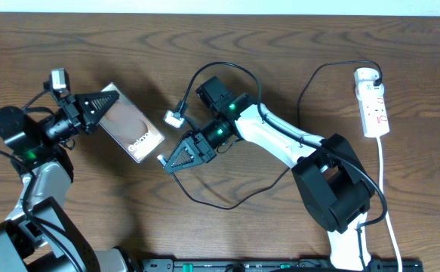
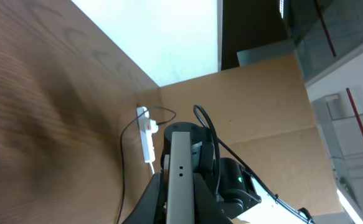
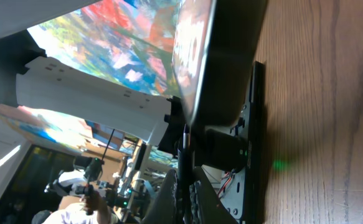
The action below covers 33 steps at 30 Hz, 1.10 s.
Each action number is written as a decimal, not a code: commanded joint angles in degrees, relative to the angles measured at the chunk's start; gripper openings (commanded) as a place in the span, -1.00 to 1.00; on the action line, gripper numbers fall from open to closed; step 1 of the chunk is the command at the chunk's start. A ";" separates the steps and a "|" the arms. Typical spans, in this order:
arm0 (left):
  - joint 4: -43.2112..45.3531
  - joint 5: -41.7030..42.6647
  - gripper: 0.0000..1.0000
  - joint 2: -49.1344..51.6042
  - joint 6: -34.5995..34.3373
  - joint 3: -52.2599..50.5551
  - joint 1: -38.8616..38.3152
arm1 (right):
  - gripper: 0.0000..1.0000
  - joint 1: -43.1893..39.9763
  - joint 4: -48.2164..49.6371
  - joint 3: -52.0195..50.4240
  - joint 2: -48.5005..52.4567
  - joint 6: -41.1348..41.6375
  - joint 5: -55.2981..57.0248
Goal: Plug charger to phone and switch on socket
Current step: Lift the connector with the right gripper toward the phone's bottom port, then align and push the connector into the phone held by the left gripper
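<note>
Right hand (image 3: 184, 177) pinching charger (image 3: 185, 140) tip, phone (image 3: 228, 56) port hidden

The overhead camera looks straight down from well above the brown wood-grain worktop (image 1: 91, 45), while both wrist cameras skim low along it, the left facing the narrow white power strip (image 2: 147, 138) that overhead also shows.

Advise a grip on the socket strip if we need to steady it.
Probably take the socket mid-body, across its narrow width, coming straight down. It lies flat with its long sides bare, the adapter at one end and the white cord leaving the other.
</note>
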 commanded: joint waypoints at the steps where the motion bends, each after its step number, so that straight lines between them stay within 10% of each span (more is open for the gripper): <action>1: 0.48 1.38 -0.86 -0.92 0.37 1.97 -1.03 | -0.98 0.35 0.15 0.57 0.33 -1.05 -1.99; 33: 0.50 1.38 -0.86 -0.92 1.88 1.97 -2.34 | -0.98 0.04 1.51 0.57 0.33 -1.05 -1.99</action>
